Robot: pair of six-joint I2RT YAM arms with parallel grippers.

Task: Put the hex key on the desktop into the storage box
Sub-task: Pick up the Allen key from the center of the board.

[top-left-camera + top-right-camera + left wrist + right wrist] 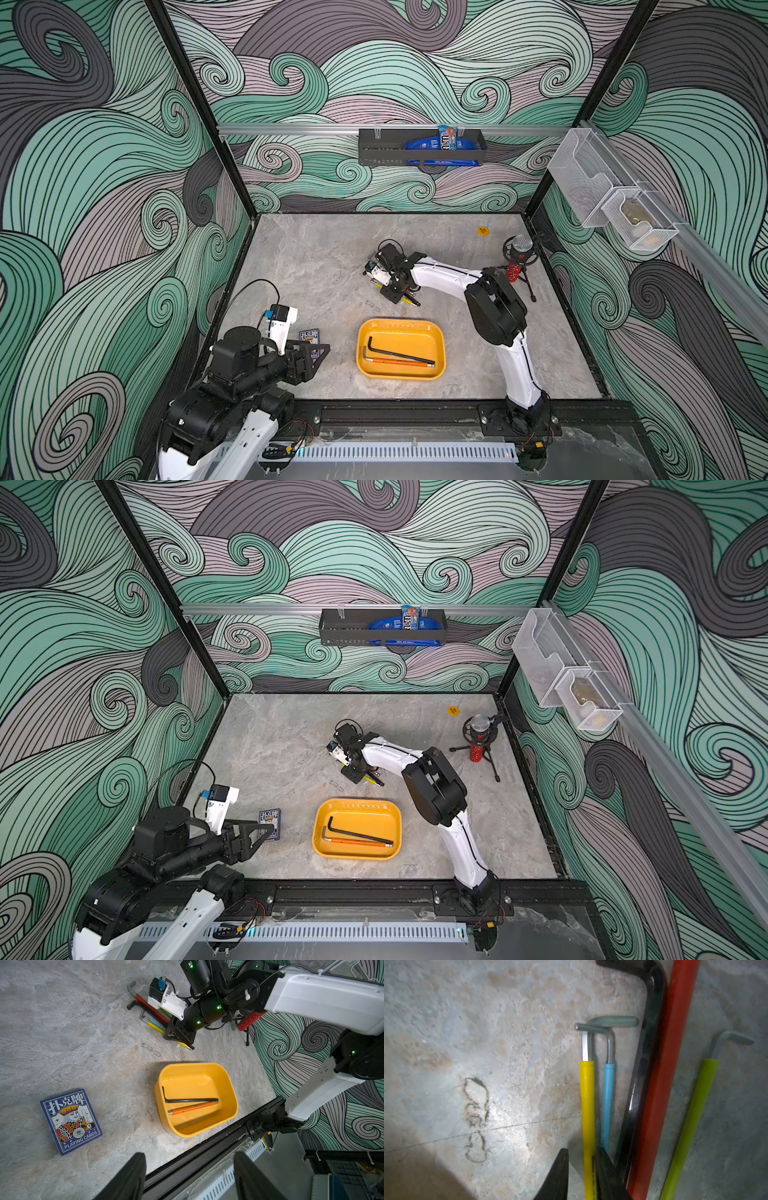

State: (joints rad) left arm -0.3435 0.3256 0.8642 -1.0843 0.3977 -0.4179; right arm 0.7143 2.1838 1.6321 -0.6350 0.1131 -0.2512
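You have the yellow-sleeved hex key [587,1105], grey bent end bare, lying on the marbled grey desktop [316,257] near the storage box [401,322]. Your right gripper [582,1153] straddles it, jaws not yet clamped; your left gripper [189,1159] gapes wide. Wave-patterned walls [104,166] surround.

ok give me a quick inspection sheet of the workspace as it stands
surface: grey marbled stone-pattern desktop, ring-shaped stains beside the keys
job's things: yellow-orange plastic storage box holds a bare black hex key and an orange-sleeved hex key; yellow-sleeved hex key, blue-sleeved hex key, red-sleeved hex key, lime-sleeved hex key and thick black hex key lie bunched on the desktop
clutter: blue playing-card box; red-and-silver microphone on a tripod; round yellow sticker
hands: left hand open, holding nothing; right hand open, straddling the yellow-sleeved hex key
cables: black cable looping at the left wrist camera
surroundings: black wall basket with blue packets; white wire-mesh bins; wave-patterned walls
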